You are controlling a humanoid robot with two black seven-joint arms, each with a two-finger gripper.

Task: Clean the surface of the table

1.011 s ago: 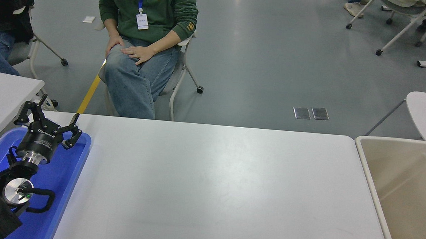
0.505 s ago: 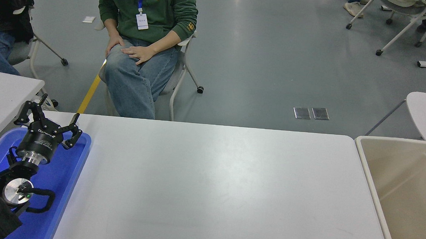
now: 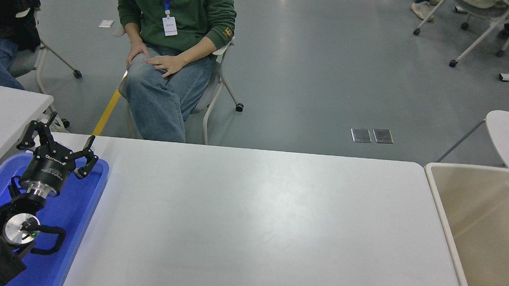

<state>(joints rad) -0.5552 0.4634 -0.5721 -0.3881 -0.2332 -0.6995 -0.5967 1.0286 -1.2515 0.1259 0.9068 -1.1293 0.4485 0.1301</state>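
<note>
The left gripper (image 3: 58, 143) hangs at the lower left with its black fingers (image 3: 89, 160) spread wide apart and nothing between them; it sits above a blue tray (image 3: 90, 195) that lies along the left end of the table surface (image 3: 254, 221); the arm behind it runs down into the bottom left corner, where a round silver joint with a small green light shows; no right arm appears in the head view. The table surface, broad and matte white with a soft sheen, fills the middle of the view from the tray to its rounded far right corner; just beside its right edge stands a beige plastic bin (image 3: 444, 214); a smaller white table (image 3: 7, 112) lies at the left, behind the tray. Beyond the far edge a person in a green sweatshirt (image 3: 178, 8) and jeans sits on a wheeled chair, hands resting on one thigh; a yellow strip (image 3: 108, 109) runs along the grey floor beside that chair.
</note>
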